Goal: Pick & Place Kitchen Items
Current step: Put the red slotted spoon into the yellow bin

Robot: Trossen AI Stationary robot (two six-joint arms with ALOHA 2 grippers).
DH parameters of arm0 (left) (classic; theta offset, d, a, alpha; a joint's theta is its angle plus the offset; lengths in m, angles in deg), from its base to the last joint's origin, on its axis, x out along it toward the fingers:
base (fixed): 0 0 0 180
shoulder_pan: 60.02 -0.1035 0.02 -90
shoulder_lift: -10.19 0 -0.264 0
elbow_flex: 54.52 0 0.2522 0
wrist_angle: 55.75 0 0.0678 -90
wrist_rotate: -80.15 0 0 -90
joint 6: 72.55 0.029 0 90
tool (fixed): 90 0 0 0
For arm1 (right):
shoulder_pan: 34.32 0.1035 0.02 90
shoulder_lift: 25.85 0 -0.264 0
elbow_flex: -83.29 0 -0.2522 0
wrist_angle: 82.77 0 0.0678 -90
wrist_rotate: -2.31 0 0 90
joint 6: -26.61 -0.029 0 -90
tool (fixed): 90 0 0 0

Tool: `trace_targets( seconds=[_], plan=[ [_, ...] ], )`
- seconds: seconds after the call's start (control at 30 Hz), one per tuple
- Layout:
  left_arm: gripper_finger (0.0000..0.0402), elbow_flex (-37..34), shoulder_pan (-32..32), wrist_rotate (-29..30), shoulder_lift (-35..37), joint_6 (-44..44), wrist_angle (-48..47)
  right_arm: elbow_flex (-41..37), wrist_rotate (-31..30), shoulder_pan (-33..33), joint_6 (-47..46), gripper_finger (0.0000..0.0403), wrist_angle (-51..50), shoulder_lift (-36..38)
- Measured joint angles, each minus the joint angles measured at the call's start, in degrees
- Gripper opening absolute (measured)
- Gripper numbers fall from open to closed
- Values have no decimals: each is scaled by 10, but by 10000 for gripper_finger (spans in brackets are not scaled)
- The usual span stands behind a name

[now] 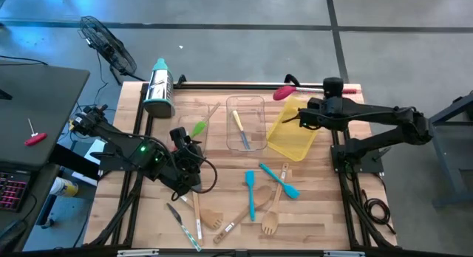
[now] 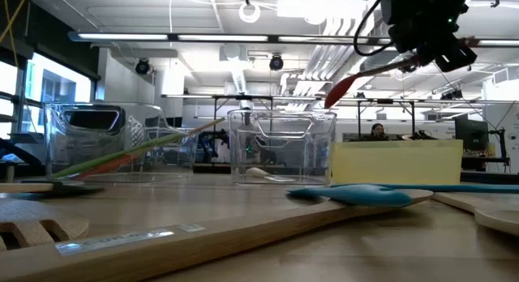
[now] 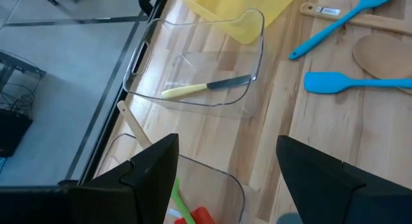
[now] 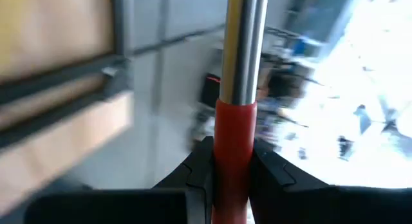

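Observation:
My right gripper (image 1: 332, 87) is shut on a red spoon with a steel shaft, held in the air over the table's far right, by the yellow bin (image 1: 292, 131). The spoon's red head (image 2: 336, 91) points toward the table's left. My left gripper (image 3: 225, 153) stands open above a clear bin (image 3: 193, 192) at the left, which holds a green spatula (image 1: 198, 128) and a red utensil. Another clear bin (image 1: 246, 122) holds a yellow-handled knife (image 3: 193, 89). Teal spatulas (image 1: 281, 179), wooden forks (image 1: 270, 221) and a small knife (image 1: 185, 226) lie on the near half of the table. My right gripper (image 4: 233, 159) pinches the spoon's red handle (image 4: 233, 121) between its two fingers, just behind where the steel shaft begins. The spoon is lifted clear of the table and the bins. It slopes in the low view, with the head lower than the held handle.
A steel cylinder with a teal cap (image 1: 159, 87) lies at the far left corner. A black rail (image 1: 244, 85) runs along the table's far edge. A fan (image 1: 107, 43) and a desk stand off the table's left side.

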Motion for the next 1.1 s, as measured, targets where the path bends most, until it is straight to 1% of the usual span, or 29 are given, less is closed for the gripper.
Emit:
trace_targets(
  seconds=[0.17,0.2,0.33,0.43,0.47,0.57,0.63,0.73,0.83,0.93,0.97,1.03,1.1],
  plan=[
    [255,0,0,2,0,0,0,0,-143,0,84,51,3,-1],
    [255,0,0,2,0,0,0,1,-162,0,103,51,6,-1],
    [255,0,0,8,0,0,0,17,-146,0,146,51,31,-1],
    [255,0,0,10,0,-1,0,35,-66,0,190,51,38,-1],
    [255,0,0,10,0,-2,1,41,-48,0,197,51,34,-3],
    [255,0,0,9,0,-2,1,69,-21,0,193,51,3,-21],
    [255,0,0,4,0,-5,1,87,14,0,194,51,0,-35],
    [255,0,0,1,0,-6,1,118,86,0,207,51,0,-56],
    [255,0,0,0,0,-6,1,144,123,-3,210,51,3,-80],
    [255,0,0,-2,0,-6,0,171,217,-18,212,51,2,-96],
    [255,0,0,-2,0,-6,1,175,228,-22,212,51,1,-99],
    [255,0,0,-2,0,-6,0,176,221,-30,212,51,1,-104],
    [255,0,0,-2,0,-4,0,176,242,-42,213,51,2,-105]
  ],
)
